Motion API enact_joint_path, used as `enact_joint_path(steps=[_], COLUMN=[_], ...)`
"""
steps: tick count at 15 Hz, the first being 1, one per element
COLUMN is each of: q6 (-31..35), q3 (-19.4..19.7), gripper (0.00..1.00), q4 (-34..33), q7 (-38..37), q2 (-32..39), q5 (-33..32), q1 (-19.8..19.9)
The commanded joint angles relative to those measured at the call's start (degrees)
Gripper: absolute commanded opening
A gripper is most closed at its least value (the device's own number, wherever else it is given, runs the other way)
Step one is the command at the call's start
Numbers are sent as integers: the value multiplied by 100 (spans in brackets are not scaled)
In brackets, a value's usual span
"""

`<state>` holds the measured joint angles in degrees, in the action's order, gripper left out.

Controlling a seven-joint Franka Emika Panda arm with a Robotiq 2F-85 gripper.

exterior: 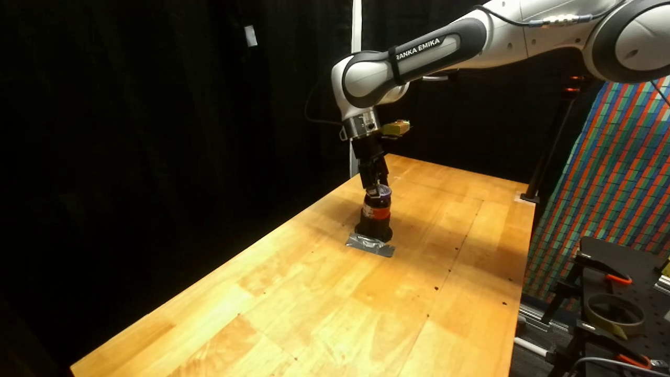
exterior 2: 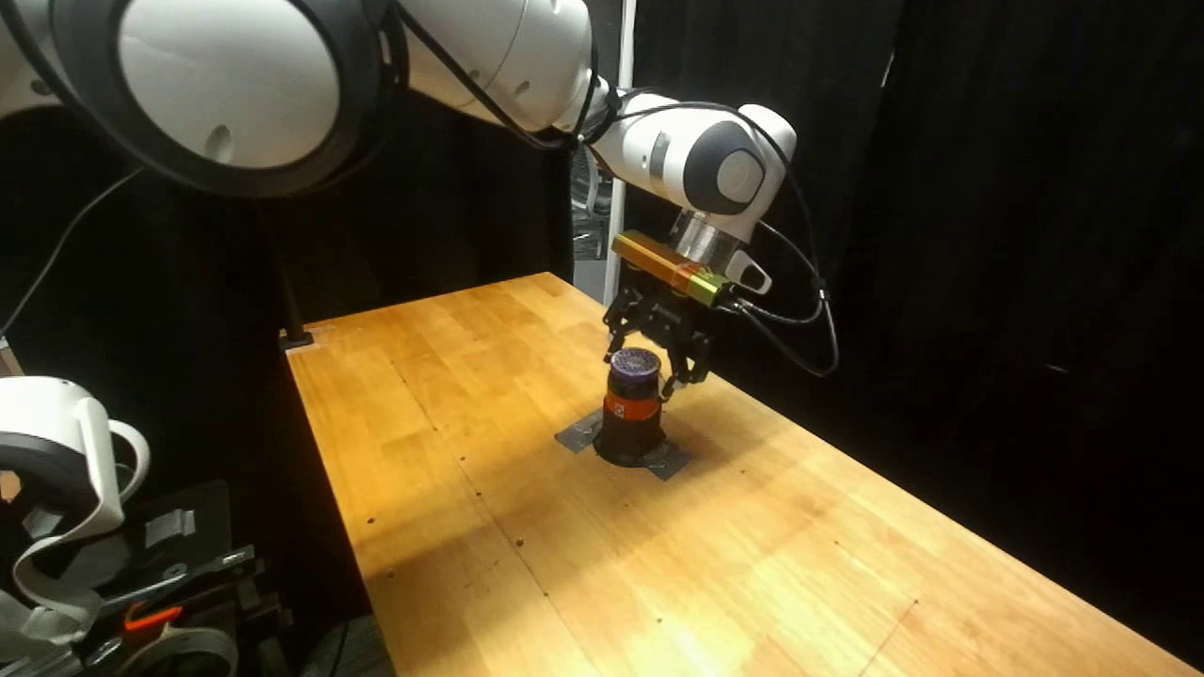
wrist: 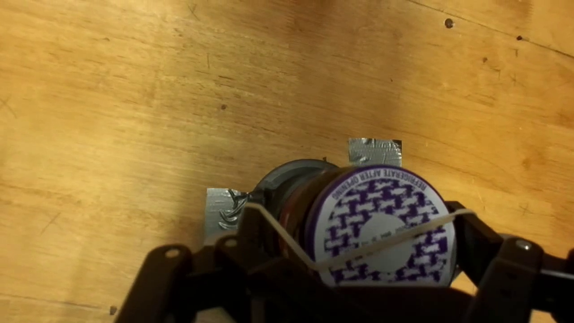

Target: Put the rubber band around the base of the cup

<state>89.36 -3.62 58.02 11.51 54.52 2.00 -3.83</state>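
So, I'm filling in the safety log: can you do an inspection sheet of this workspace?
Surface: wooden table, with grey tape on it at the foot of the cup.
Job's things: cup upright; rubber band stretched across the gripper, passing over the cup's top in the wrist view, not around its base.
Clutter: on a dark side stand beside the table, a ring-shaped roll.
Gripper: open, flanking the cup's upper part; contact unclear.
Cables: black cables hang in a loop beside the gripper.
Surroundings: black curtains and a multicoloured patterned sheet.
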Motion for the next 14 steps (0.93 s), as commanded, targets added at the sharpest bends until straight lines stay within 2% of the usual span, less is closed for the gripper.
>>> enact_joint_path(steps=[1, 10, 14], q6=[415, 1429, 2255], q3=[18, -36, -16], gripper=[100, 100, 100], q4=[1363, 3241, 3875], q7=[168, 205, 130], q2=[-770, -1759, -2088], q5=[-27, -39, -68], q1=[110, 248, 230])
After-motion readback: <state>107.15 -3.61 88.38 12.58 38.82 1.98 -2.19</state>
